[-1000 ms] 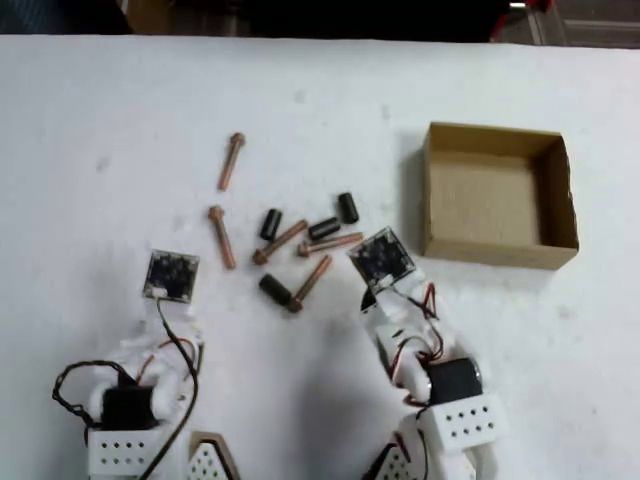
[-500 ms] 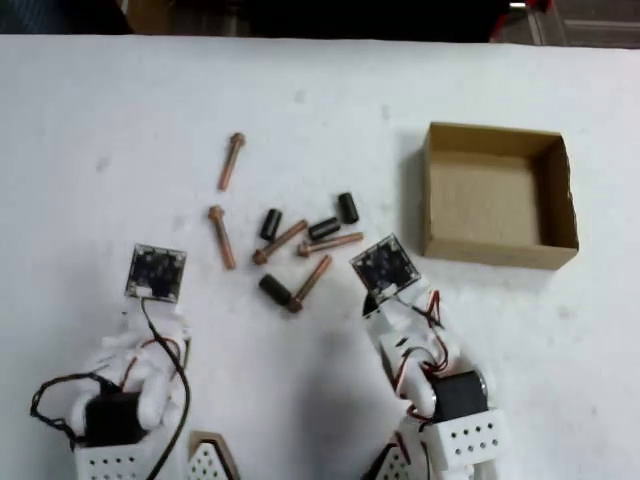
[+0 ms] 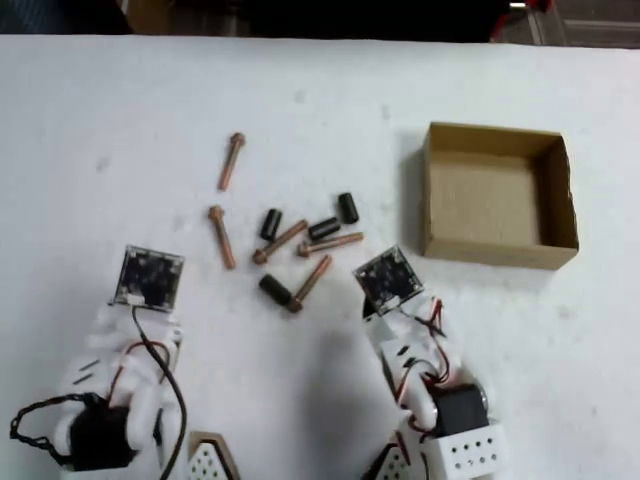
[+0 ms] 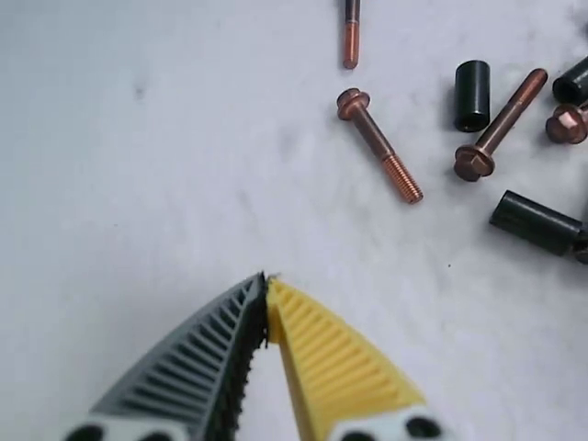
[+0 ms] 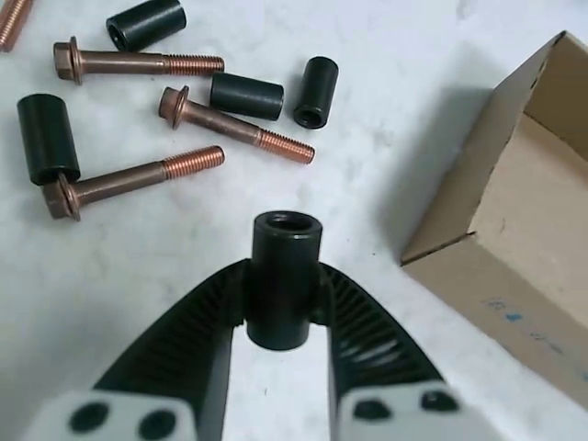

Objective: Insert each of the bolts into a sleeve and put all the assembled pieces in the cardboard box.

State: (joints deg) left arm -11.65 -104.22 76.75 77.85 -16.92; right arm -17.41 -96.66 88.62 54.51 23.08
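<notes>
1. The right claw (image 5: pixel 285 292) is clamped on a black sleeve (image 5: pixel 286 266). The sleeve is gripped at its middle between the two dark fingers, and its open end shows beyond the fingertips.
2. That sleeve hangs over the white surface (image 5: pixel 386 175), just right of the scattered parts and near the near-left corner of the cardboard box (image 5: pixel 514 220).
3. The left claw (image 4: pixel 266 280) has its grey and yellow fingers pressed together at the tips with nothing between them. It is over bare surface to the near left of the parts.
4. In the high view the right arm (image 3: pixel 425 360) comes in from the near edge, right of centre. Its wrist board lies between the parts and the box.
5. The left arm (image 3: pixel 120 390) is at the near left, with its wrist board left of the parts.
6. The cardboard box (image 3: pixel 490 250) sits on the right of the surface with its top open, well apart from the left arm.
7. Five copper bolts lie loose at the centre.
   - The far bolt (image 3: pixel 231 161) lies alone.
   - The left bolt (image 3: pixel 221 237) lies just nearer.
   - The middle bolt (image 3: pixel 279 241), the right bolt (image 3: pixel 330 243) and the near bolt (image 3: pixel 310 282) are clustered together.
8. Four loose sleeves lie among that cluster.
   - The far-right sleeve (image 3: pixel 347 208) is the one closest to the box.
   - The centre sleeve (image 3: pixel 323 229) lies just beside the right bolt.
   - The left sleeve (image 3: pixel 270 224) lies by the middle bolt.
   - The near sleeve (image 3: pixel 275 290) touches the near bolt's head.
</notes>
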